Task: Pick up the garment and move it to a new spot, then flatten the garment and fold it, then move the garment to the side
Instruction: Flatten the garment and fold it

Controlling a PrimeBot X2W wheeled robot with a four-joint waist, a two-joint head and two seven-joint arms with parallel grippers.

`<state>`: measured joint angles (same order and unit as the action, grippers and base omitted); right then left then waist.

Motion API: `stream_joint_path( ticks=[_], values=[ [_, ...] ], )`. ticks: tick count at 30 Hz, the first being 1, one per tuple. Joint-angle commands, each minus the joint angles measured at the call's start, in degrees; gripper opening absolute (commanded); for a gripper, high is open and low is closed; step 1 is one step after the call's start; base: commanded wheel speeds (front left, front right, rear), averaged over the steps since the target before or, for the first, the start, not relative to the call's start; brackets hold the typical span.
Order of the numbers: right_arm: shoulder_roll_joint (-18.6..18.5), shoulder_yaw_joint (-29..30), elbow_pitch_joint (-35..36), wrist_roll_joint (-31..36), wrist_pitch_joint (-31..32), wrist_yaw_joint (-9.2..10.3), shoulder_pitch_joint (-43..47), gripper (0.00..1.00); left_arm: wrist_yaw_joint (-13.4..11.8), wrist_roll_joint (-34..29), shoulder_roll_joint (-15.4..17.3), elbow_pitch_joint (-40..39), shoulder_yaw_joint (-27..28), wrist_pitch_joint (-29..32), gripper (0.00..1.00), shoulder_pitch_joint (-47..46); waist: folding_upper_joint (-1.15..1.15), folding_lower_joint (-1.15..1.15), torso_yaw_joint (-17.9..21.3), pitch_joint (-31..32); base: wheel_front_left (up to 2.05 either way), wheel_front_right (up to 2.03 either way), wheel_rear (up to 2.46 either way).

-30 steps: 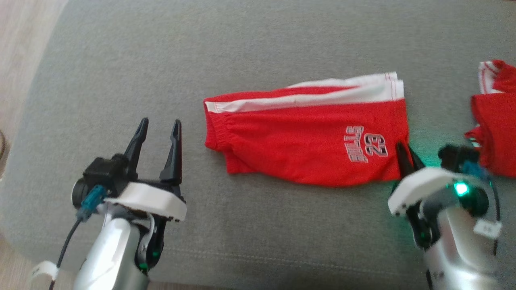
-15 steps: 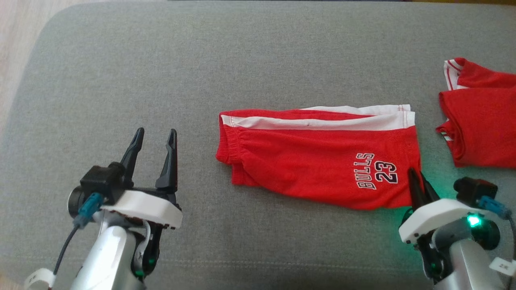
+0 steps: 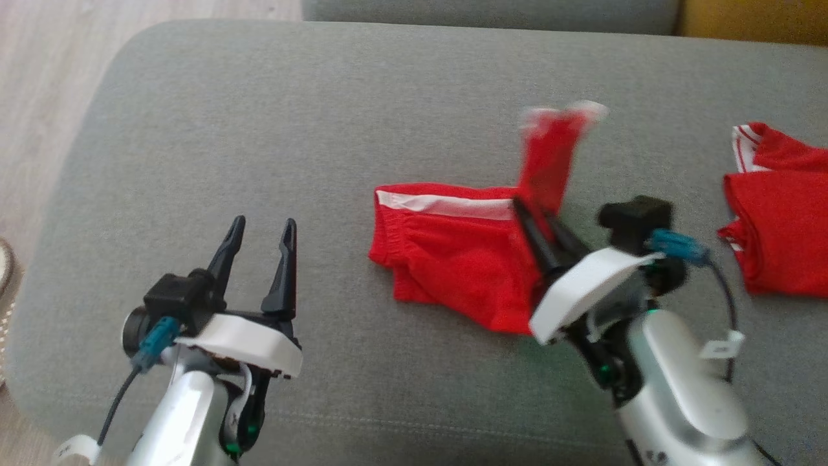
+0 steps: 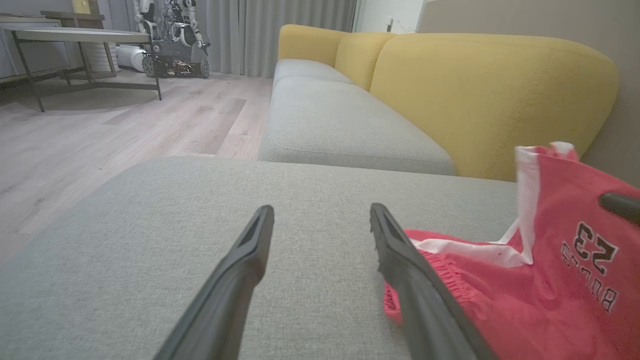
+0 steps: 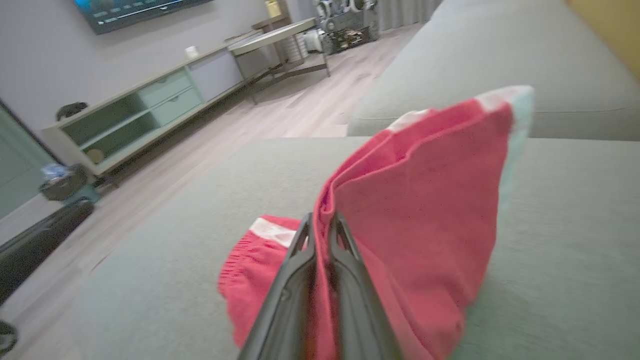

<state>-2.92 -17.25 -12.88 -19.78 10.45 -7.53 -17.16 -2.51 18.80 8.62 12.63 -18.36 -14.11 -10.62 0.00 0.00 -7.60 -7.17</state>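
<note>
The garment (image 3: pixel 453 259) is a pair of red shorts with a white side stripe, lying on the grey cushion (image 3: pixel 310 129). My right gripper (image 3: pixel 533 217) is shut on the shorts' right end. That end stands up as a blurred red flap (image 3: pixel 550 162) over the middle of the shorts. In the right wrist view the cloth (image 5: pixel 425 200) is pinched between the shut fingers (image 5: pixel 322 220). My left gripper (image 3: pixel 264 223) stands open, holding nothing, to the left of the waistband. The left wrist view shows its spread fingers (image 4: pixel 321 210) and the shorts (image 4: pixel 550 280) to their right.
A second red garment (image 3: pixel 783 239) lies at the cushion's right edge. Wooden floor (image 3: pixel 39 77) borders the cushion on the left. A grey and yellow sofa (image 4: pixel 475 90) stands beyond it, with a table (image 4: pixel 75 37) farther off.
My right gripper has lifted the shorts' printed right end and carried it left over the rest. The left gripper has stayed open in place. The head camera has shifted.
</note>
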Motion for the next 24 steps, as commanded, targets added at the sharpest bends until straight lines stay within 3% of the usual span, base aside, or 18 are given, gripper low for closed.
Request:
stream_joint_path(
  ticks=[1,10,17,19,24],
  values=[
    [0.04,-3.38,1.44,-1.88,-0.15,0.04,-2.42,0.00,0.02,0.24,0.68,-1.55,1.51,0.03,1.00,-1.47,0.00,0.00,-1.22,0.38,0.00,0.00,0.00],
    [0.04,-18.24,-9.20,-11.79,-3.82,0.04,-5.75,0.00,0.04,0.62,0.23,-0.83,0.75,-0.03,1.00,-1.52,0.00,0.00,-4.38,-0.56,0.00,0.00,0.00],
    [0.04,-23.26,-14.64,-14.99,-6.67,0.04,-7.83,0.02,-0.06,0.99,0.22,-0.42,0.98,-0.23,1.00,-1.79,0.00,0.00,-4.15,-1.55,0.00,0.00,0.00],
    [0.04,-24.97,-15.08,-15.77,-8.64,0.04,-9.21,1.00,-0.18,1.11,0.28,-0.22,1.19,-0.33,1.00,-1.89,0.00,0.00,-3.45,-1.74,0.00,0.00,0.00],
    [0.04,-25.69,-12.03,-14.06,-13.52,0.04,-11.32,1.00,-0.34,1.11,0.80,-0.03,1.47,-0.44,1.00,-1.95,0.00,0.00,-1.72,-1.52,0.00,0.00,0.00]
  ],
)
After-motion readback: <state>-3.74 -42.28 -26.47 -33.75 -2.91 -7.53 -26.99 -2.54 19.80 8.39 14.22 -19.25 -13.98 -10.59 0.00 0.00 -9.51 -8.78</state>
